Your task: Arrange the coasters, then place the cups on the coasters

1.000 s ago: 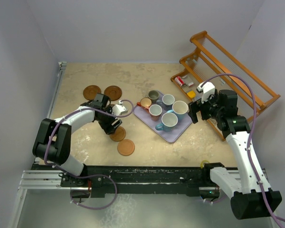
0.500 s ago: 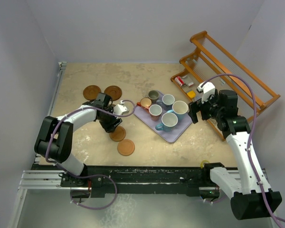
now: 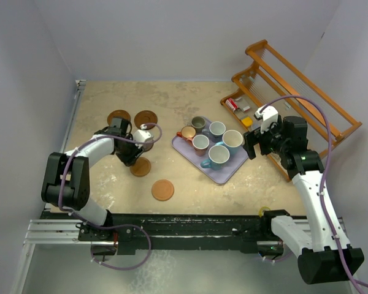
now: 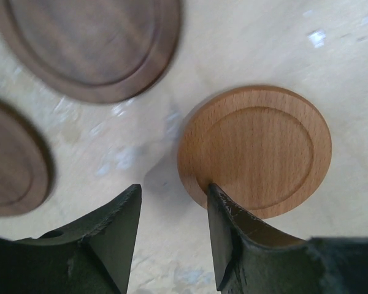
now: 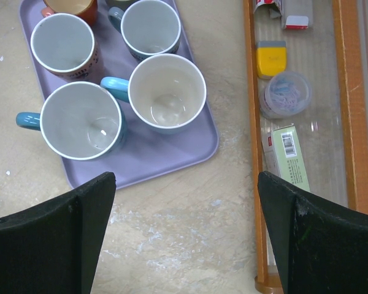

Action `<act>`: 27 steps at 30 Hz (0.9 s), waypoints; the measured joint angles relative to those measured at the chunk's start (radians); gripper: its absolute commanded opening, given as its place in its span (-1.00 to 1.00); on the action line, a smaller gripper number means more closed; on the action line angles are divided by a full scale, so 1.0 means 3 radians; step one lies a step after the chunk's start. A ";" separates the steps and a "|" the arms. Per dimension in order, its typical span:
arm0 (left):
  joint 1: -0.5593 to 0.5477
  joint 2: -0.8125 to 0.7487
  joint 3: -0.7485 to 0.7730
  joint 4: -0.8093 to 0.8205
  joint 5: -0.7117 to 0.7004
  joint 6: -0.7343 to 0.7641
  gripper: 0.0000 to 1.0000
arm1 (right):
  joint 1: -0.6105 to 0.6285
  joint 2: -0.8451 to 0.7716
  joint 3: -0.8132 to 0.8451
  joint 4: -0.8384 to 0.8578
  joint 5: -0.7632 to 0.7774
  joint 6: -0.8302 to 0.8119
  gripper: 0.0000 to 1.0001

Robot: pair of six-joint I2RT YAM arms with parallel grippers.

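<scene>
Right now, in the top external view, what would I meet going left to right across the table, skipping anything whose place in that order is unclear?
Far-left dark coaster → orange-brown coaster nearest the arm bases → lavender tray → right gripper → wooden rack.

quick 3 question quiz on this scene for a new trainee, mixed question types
1. How many cups stand on the lavender tray?
2. True or false: the right gripper is shut on a cup.
3. In the wrist view, one finger of the left gripper sits at the rim of: A) the light coaster B) a cup C) the tray

Key: 1. six; 2. false, its jaws are wide open and empty; 3. A
</scene>
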 measured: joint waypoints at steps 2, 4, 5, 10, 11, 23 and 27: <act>0.0108 -0.0037 -0.0033 0.0017 -0.0071 0.0052 -0.14 | 0.0000 0.0001 0.0000 -0.0001 0.0000 0.0000 1.00; 0.0191 -0.0098 -0.0092 0.0045 -0.0165 0.0109 -0.16 | 0.0000 0.0004 0.0000 -0.0001 0.0000 -0.0001 1.00; 0.0220 -0.0131 -0.0122 0.0058 -0.0215 0.0140 -0.16 | 0.0000 0.0005 0.0000 -0.0001 0.0000 -0.0001 1.00; 0.0354 -0.0207 -0.0198 0.0097 -0.0411 0.0239 -0.19 | 0.0000 0.0009 0.0000 -0.0001 -0.0001 -0.0001 1.00; 0.0395 -0.0209 -0.0201 0.0104 -0.0441 0.0245 -0.19 | 0.0000 0.0010 0.0000 -0.0001 -0.0001 -0.0001 1.00; 0.0763 -0.0207 -0.0211 0.0125 -0.0706 0.0398 -0.20 | 0.0000 0.0051 0.0000 -0.0010 -0.0004 -0.0001 1.00; 0.0763 -0.0203 -0.0211 0.0122 -0.0713 0.0411 -0.21 | 0.0000 0.0050 0.0000 -0.0011 -0.0004 -0.0001 1.00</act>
